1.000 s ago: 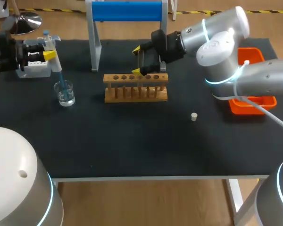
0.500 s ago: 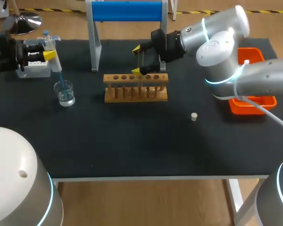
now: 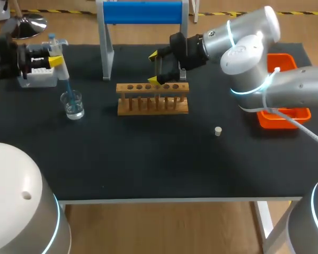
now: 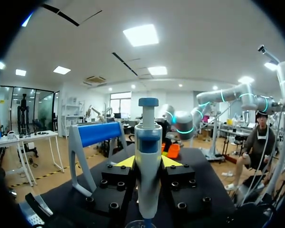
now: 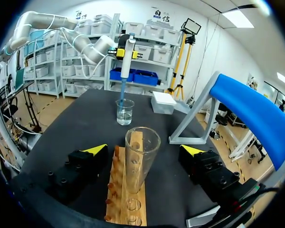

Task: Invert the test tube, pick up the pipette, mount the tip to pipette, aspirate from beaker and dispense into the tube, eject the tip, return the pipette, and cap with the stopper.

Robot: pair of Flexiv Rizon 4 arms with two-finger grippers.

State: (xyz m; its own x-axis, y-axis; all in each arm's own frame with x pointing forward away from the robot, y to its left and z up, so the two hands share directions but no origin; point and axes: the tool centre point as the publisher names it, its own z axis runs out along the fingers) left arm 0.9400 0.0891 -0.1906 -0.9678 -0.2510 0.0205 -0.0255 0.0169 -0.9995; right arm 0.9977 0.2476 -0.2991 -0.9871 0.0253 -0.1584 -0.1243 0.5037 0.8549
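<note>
Test tube (image 5: 142,152): stands upright, open end up, in a hole near the middle of the wooden rack (image 3: 152,98), which sits mid-table on the black table (image 3: 148,159). The right arm enters from the right and reaches past the middle. It is levelled low over the rack, with the right gripper (image 3: 155,67) straddling the tube. Its two yellow-tipped fingers stand wide apart on either side and touch neither wall of the glass.

The left arm enters from the left and stays at the far-left part of the table, its wrist roughly horizontal. The left gripper (image 4: 147,162) is clamped from both sides on the body of the pipette (image 5: 127,54). The pipette hangs vertically, plunger uppermost. Its blue tip (image 3: 68,87) dips into the glass beaker (image 3: 73,105), which holds clear liquid and stands left of the rack.

A white tip box (image 5: 164,102) lies just beyond the beaker. The stopper (image 3: 218,130) rests alone on the table, right of and nearer than the rack. An orange tray (image 3: 302,114) sits at the right edge, partly hidden by the right arm.

Against the view one second earlier, both arms keep practically the same pose. The tip is still in the beaker, and the rack, tube and stopper have not shifted.
</note>
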